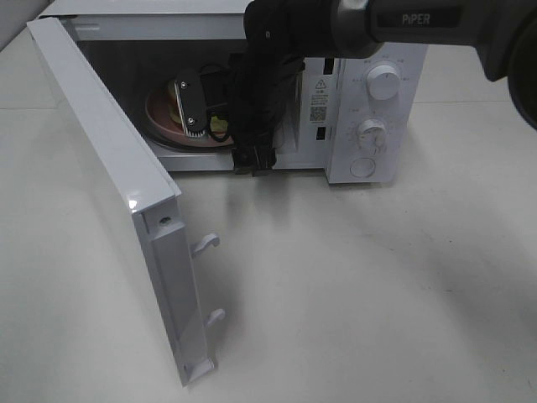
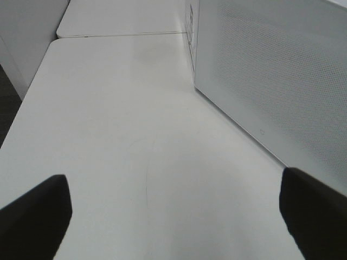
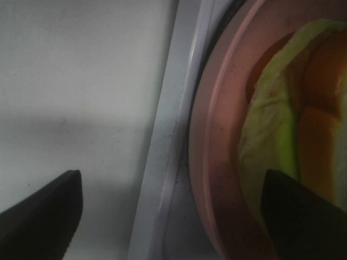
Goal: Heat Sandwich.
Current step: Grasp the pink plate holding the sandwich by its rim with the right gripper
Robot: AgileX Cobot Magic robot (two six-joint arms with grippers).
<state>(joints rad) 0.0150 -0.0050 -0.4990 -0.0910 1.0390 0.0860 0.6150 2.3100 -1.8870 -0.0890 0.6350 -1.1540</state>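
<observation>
Now | arm (image 1: pixel 436 25) reads "PiPER" | left hand (image 2: pixel 173 189) spread | right hand (image 3: pixel 172 181) spread beside sandwich (image 3: pixel 271 130)

microwave (image 1: pixel 369 50): one was in view
door (image 1: pixel 109 151): one
latch hooks (image 1: pixel 206 243): two stuck out from the door's edge
dials (image 1: pixel 384 81): two sat on the control panel
round button (image 1: pixel 362 166): one sat below them
pink plate (image 3: pixel 217 135): one
sandwich (image 3: pixel 282 124): one
grippers: two showed, the left gripper (image 2: pixel 173 216) and the right gripper (image 3: pixel 168 216)
</observation>
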